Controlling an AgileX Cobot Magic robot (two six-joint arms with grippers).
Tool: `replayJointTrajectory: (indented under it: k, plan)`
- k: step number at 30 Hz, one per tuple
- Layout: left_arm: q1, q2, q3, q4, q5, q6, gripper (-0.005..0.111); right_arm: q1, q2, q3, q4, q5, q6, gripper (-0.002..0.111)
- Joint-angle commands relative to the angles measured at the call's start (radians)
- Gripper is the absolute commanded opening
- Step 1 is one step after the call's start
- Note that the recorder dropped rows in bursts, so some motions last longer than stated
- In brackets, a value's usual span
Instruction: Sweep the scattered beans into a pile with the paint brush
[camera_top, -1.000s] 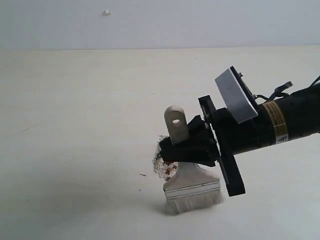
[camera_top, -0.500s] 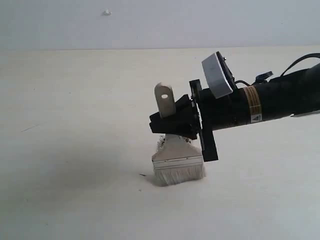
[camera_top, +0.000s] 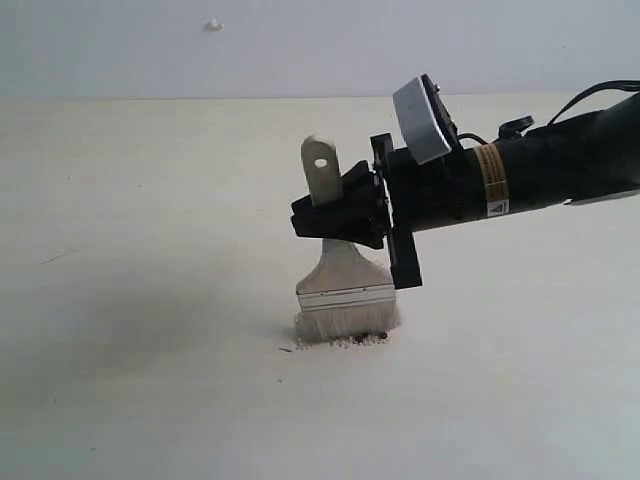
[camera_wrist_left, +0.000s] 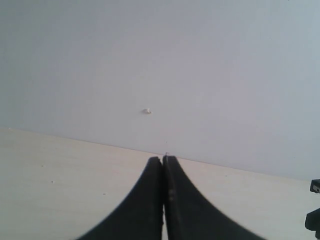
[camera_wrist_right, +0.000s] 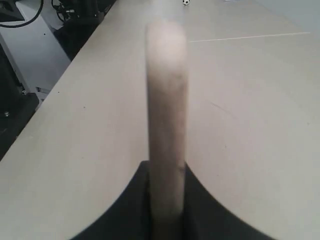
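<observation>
The left part of the table is bare pale board, with a grey wall behind it that carries one small white speck. The left gripper does not show from the room side. Its own camera finds it over the table and facing that wall, the two black fingers pressed flat together with nothing between them. Near the middle a tiny dark fleck lies on the board, just left of the brush. The brush stands almost upright, its handle leaning a little to the left, and its cream bristles are pressed down and splayed on the table. A thin line of reddish-brown beans and pale crumbs shows at the near foot of the bristles, touching them. Whatever lies behind the brush head is hidden. The right gripper is clamped across the wooden handle, just below the hole at its end and above the metal band. Its black arm reaches in from the right edge, well clear of the table, with a white block sitting on the wrist.
</observation>
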Motion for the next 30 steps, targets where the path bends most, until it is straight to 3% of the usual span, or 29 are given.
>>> replayJointTrajectory:
  k: [1,9,12,16,21,30]
  plan:
    - [-0.007,-0.006,0.002,0.001,0.006,0.002,0.0,0.002,-0.044,-0.007,-0.009,-0.005,0.029,0.0]
    - [-0.007,-0.006,0.002,0.001,0.006,0.002,0.0,0.002,-0.109,-0.007,-0.001,-0.005,0.094,0.0]
    - [-0.007,-0.006,0.002,0.001,0.006,0.002,0.0,0.002,-0.109,0.009,0.086,-0.005,0.148,0.0]
    - [-0.007,-0.006,0.002,0.001,0.006,0.002,0.0,0.002,-0.109,0.148,0.439,-0.005,0.062,0.0]
    - [-0.007,-0.006,0.002,0.001,0.006,0.002,0.0,0.044,-0.109,0.288,0.728,-0.005,-0.006,0.0]
    - [-0.007,-0.006,0.002,0.001,0.006,0.002,0.0,0.326,-0.109,0.344,1.205,0.006,-0.189,0.0]
